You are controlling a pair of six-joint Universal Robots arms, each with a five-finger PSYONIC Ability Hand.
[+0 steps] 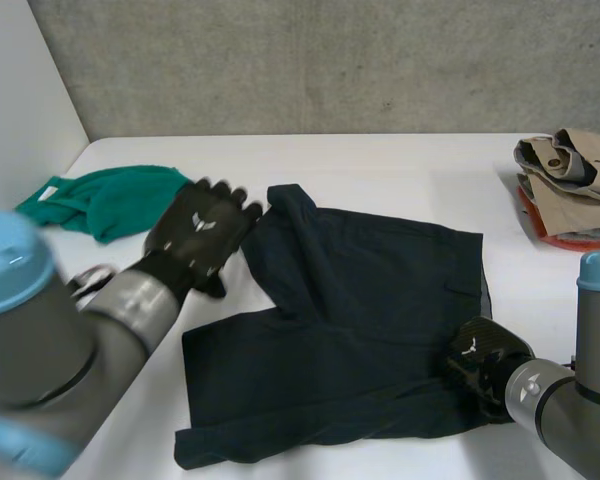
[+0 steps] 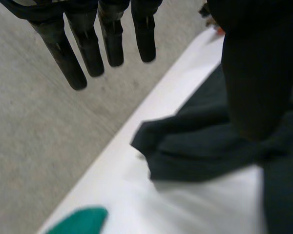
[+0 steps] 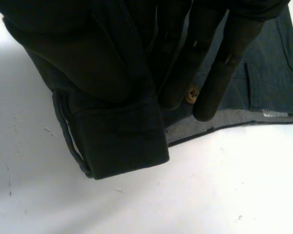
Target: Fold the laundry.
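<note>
— Where were the dark shorts (image 1: 360, 320)?

— Spread across the middle of the tabletop (image 1: 400, 160), reaching toward its near edge. They were navy, almost black, and creased, with one part folded over and sticking out toward the far left.

— And the left hand (image 1: 200, 232)?

— At that far-left part of the shorts. Its fingers (image 2: 112, 44) were straight and spread, holding nothing, and lifted above the tabletop. I couldn't tell whether the thumb touched the cloth.

— The right hand (image 1: 485, 358)?

— At the near-right corner of the shorts. Its fingers (image 3: 222, 78) had a thick fold of the cloth pinched there. A stitched band (image 3: 117, 141) of that fold hung down beside them, raised off the tabletop. A small pale button (image 3: 191, 94) showed just at the fingertips, and a pocket seam ran across the flat cloth beyond them.

— Anything else lying about?

— A crumpled green cloth (image 1: 105, 200) lay near the far-left corner, just beside the left hand. By the right edge sat a stack: a folded beige garment (image 1: 575, 165) on top of something orange (image 1: 570, 238).

— Was the stack touching the shorts?

— No, it was well apart from them, with bare tabletop between.
</note>
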